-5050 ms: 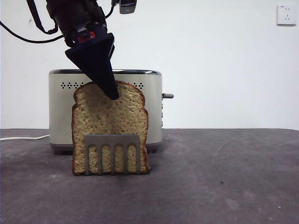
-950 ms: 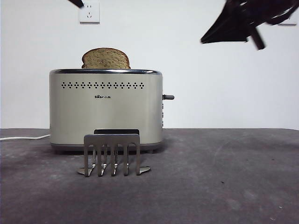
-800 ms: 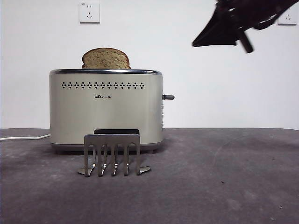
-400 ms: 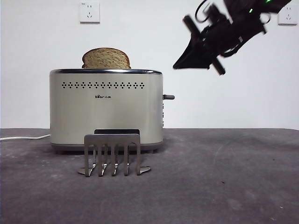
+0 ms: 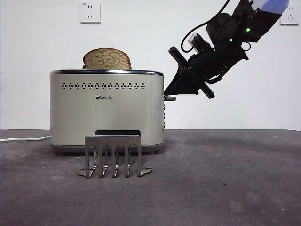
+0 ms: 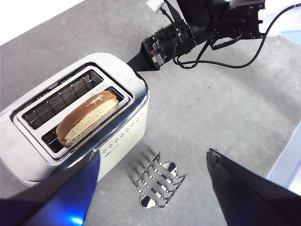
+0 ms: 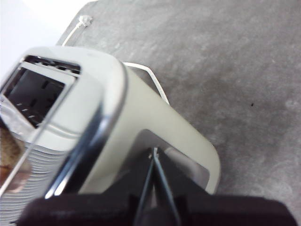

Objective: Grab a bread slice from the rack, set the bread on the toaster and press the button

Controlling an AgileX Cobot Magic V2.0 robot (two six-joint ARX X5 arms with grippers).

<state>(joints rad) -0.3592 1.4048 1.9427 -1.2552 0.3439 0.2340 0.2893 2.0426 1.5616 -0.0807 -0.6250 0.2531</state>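
The speckled tan wholegrain slice of bread stands in the near slot of the boxy cream-beige toaster, its domed top poking above the chrome rim; 4.4 s ago it was still in the small brushed-steel toast rack, which now sits empty just in front of the toaster. The small dark lever button juts from the toaster's right end, not yet pushed down. Over the last second the right gripper has swung down from the upper right, and its tip now sits just above the button, fingers pressed together into one point. So the placing looks done and only the press remains. The left gripper hangs high above the scene, fingers spread wide, holding nothing. A white cord trails off to the left across the dark grey table.
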